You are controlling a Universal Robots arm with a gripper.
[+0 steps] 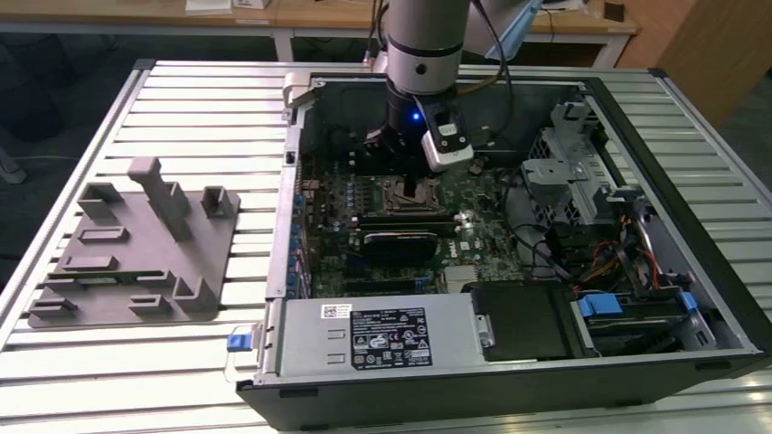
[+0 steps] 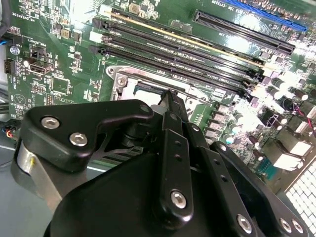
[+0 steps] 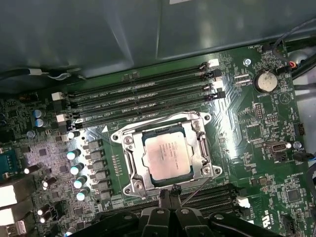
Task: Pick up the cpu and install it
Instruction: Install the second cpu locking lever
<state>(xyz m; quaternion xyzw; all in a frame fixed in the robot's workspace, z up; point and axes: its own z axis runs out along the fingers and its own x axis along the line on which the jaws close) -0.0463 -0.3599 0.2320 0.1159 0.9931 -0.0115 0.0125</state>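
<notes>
inside the socket frame, cpu flat, silver top up; hand closed, empty

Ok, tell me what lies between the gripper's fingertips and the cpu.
In the first wrist view, the gripper sits at the socket's edge. Between it and the cpu lies just the silver metal socket frame; nothing else intervenes.

Probably a robotics lab (wooden desks behind): open computer case on slatted aluminium table.
</notes>
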